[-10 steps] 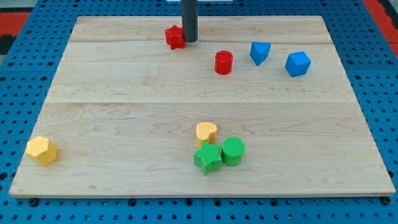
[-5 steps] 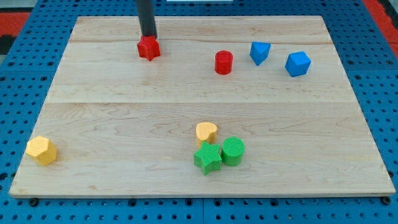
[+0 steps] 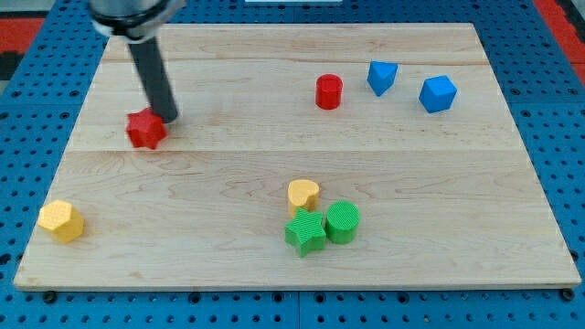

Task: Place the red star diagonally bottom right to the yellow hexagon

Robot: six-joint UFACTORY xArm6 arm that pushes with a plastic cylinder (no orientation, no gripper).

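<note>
There is 1 view. It looks down at a slant from beyond the view's bottom edge of the wooden board (image 3: 384, 137), facing toward the view's top. The whole board fits in frame, its far edge looking narrower than its near edge, with blue pegboard (image 3: 27, 128) visible around all 4 sides.

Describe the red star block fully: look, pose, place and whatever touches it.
The red star is a small, solid red block with blunt points and a matte, ridged surface that looks like plastic. It lies flat on the wooden board, in the view's left part, above the middle. My tip sits against its upper right edge, apparently touching it. No other block touches it; the yellow hexagon lies well below, toward the view's bottom left.
</note>
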